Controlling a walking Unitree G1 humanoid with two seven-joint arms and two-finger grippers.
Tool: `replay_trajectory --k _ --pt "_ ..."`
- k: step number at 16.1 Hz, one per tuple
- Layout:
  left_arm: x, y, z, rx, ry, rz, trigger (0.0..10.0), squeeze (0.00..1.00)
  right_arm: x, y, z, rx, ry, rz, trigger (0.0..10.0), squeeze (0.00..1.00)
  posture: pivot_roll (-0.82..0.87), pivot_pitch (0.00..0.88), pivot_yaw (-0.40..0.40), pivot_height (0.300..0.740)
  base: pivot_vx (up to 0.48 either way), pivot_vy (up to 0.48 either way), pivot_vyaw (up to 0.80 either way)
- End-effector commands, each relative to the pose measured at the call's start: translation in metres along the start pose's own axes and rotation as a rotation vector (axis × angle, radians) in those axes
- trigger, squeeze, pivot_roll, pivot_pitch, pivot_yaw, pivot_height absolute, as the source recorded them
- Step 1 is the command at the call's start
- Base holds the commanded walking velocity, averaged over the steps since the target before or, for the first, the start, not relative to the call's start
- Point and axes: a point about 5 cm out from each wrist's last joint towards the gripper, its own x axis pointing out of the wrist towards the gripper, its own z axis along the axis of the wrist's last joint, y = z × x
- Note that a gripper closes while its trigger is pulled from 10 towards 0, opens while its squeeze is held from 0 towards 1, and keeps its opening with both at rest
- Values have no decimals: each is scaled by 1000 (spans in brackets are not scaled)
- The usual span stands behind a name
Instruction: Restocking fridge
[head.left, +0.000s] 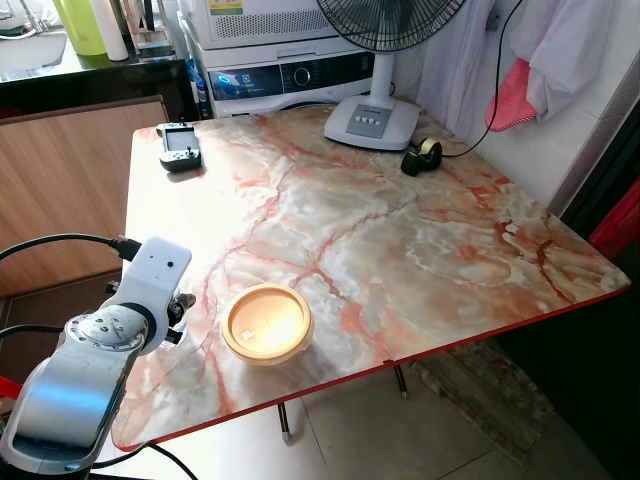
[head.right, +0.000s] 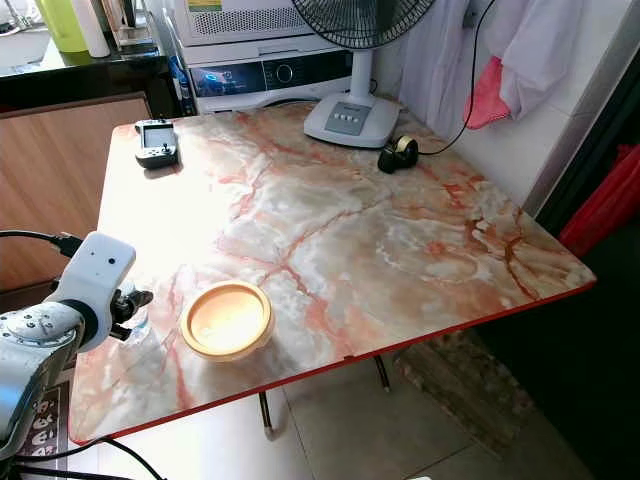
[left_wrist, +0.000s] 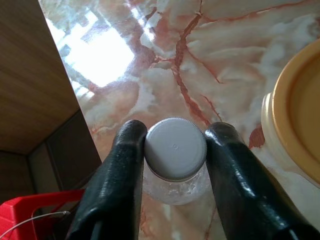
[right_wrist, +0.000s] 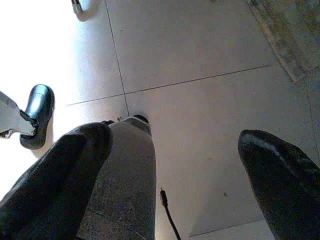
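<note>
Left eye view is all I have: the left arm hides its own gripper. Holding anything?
Observer: Yes. The left wrist view shows the left gripper shut on a clear bottle, its fingers pinching the grey cap.
Operator: Is it lifted?
Observer: Cannot tell; the marble table lies under it, with the yellow bowl just beside.
Operator: Right gripper?
Observer: The right gripper is open, hanging over the tiled floor, holding nothing.

Left gripper (left_wrist: 175, 150) closed around a white-capped clear bottle (left_wrist: 175, 148), marble tabletop (left_wrist: 225, 60) beneath, yellow bowl (left_wrist: 295, 125) just beside
</note>
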Motion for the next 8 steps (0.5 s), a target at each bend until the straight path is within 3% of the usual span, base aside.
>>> replay_trajectory --k 1,6,8 --pt "1 1 -2 0 6 12 0 0 -4 1 -19 -17 77 15 10000 0 212 28 -49 740 0 0 0" --pt "3 -1 -8 11 23 12 0 0 -4 2 -20 -14 79 18 10000 0 211 31 -45 740 0 0 0" --pt "2 13 -3 18 -7 100 0 0 -4 2 -20 -10 80 18 10000 0 212 32 -45 740 0 0 0"
